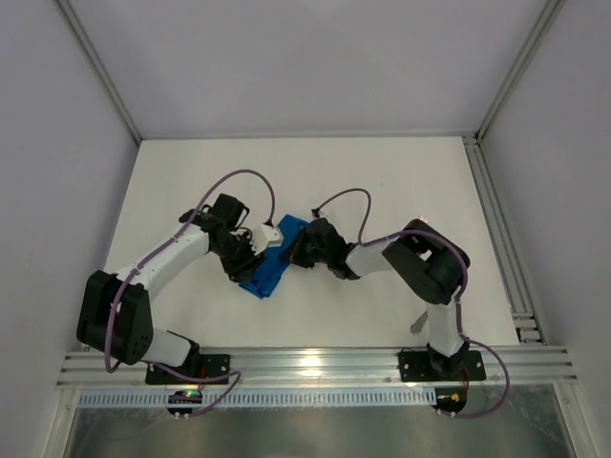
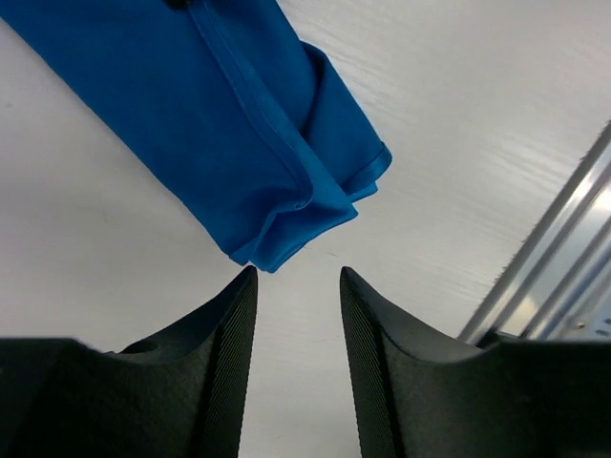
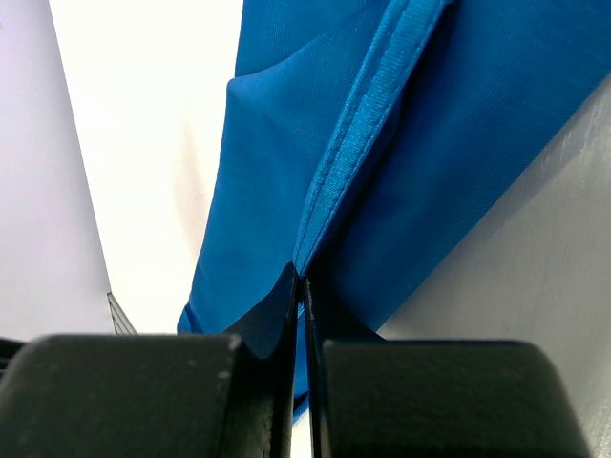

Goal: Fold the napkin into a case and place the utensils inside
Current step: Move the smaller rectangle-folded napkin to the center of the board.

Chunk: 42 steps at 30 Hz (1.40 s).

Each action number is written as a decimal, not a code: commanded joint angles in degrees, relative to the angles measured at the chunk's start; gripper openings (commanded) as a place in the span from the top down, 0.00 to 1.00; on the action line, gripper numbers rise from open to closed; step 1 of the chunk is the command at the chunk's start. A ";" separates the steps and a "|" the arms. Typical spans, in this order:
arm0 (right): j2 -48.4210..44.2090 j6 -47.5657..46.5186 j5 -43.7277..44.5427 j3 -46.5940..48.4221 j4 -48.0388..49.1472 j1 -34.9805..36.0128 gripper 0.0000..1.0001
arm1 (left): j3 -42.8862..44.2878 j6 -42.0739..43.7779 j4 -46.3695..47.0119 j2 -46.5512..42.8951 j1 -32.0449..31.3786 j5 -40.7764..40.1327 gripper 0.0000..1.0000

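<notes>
The napkin [image 1: 271,271] lies on the table [image 1: 382,181], near the middle. The left gripper [image 1: 250,258] is just to its left. The right gripper [image 1: 292,250] is just to its right, on its edge. The napkin's near end sits just in front of the left fingertips, not touching.

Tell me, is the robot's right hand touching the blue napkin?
Touching. The right wrist view shows the right hand shut on the napkin, with the cloth's stitched hem running straight into its closed grip.
</notes>
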 commanded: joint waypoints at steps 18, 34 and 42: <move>-0.11 -1.82 1.74 0.97 -1.40 -0.36 0.96 | -13.32 15.30 17.42 -1.89 -11.15 -8.22 0.35; -0.64 -1.90 1.83 0.09 -0.79 -0.36 0.96 | -9.99 8.45 14.26 0.49 -11.15 -7.24 1.00; -1.26 -2.61 0.77 -0.35 -0.35 -0.36 0.90 | -5.50 3.96 12.40 1.19 -10.02 -5.04 1.00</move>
